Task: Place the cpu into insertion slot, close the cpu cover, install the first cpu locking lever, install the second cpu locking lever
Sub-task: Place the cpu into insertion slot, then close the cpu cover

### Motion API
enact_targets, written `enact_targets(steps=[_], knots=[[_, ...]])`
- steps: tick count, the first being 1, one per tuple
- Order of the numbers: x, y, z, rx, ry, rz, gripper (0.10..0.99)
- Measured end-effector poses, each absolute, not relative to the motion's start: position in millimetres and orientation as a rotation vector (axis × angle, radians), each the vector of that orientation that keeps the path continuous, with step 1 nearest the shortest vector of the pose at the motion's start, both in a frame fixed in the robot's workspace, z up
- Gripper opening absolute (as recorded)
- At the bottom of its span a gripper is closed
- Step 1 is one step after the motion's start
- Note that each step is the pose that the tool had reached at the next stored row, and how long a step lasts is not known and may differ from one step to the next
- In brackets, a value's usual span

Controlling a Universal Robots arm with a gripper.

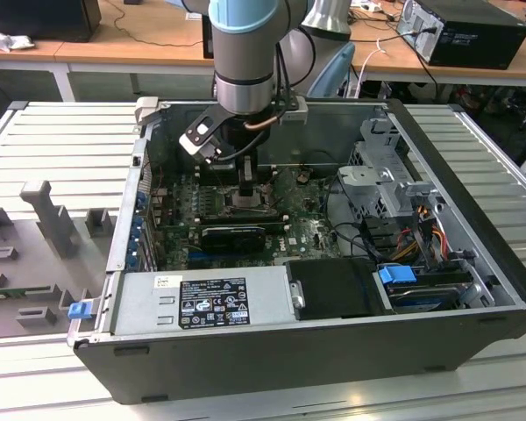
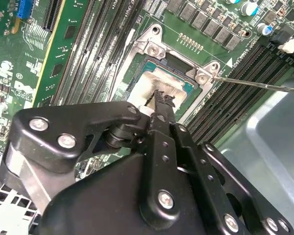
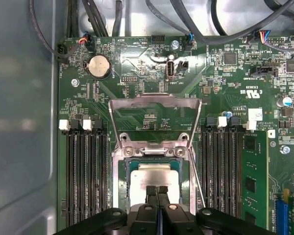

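Observation:
The cpu [image 3: 154, 175] lies flat in the insertion slot [image 3: 123, 183], its pale silver face [image 2: 154, 81] showing in both wrist views. My gripper [image 3: 157, 189] is shut, fingertips pressed together with nothing between them, right over the cpu's near edge [image 2: 161, 99]; whether they touch it I cannot tell. The cpu cover [image 3: 156, 101] is swung up and open behind the socket. A thin wire locking lever [image 2: 255, 85] sticks out sideways from the socket's corner, unlatched. In the exterior view the gripper [image 1: 245, 189] reaches down into the open computer case.
Long black memory slots [image 3: 85, 171] flank the socket on both sides. A memory module stands in a slot just in front of it. The power supply [image 1: 202, 303], drive cage [image 1: 386, 180] and loose cables [image 1: 425, 232] crowd the case. A coin battery [image 3: 99, 66] sits behind.

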State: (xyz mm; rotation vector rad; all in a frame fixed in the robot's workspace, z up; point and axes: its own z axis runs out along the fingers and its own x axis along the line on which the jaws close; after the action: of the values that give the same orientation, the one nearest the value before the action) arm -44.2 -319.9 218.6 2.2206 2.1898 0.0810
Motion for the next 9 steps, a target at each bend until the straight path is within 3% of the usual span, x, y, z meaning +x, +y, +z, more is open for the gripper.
enact_targets(steps=[9], knots=[[-35.6, -320.5, 226.2, 2.220, 2.189, 0.076, 0.106]])
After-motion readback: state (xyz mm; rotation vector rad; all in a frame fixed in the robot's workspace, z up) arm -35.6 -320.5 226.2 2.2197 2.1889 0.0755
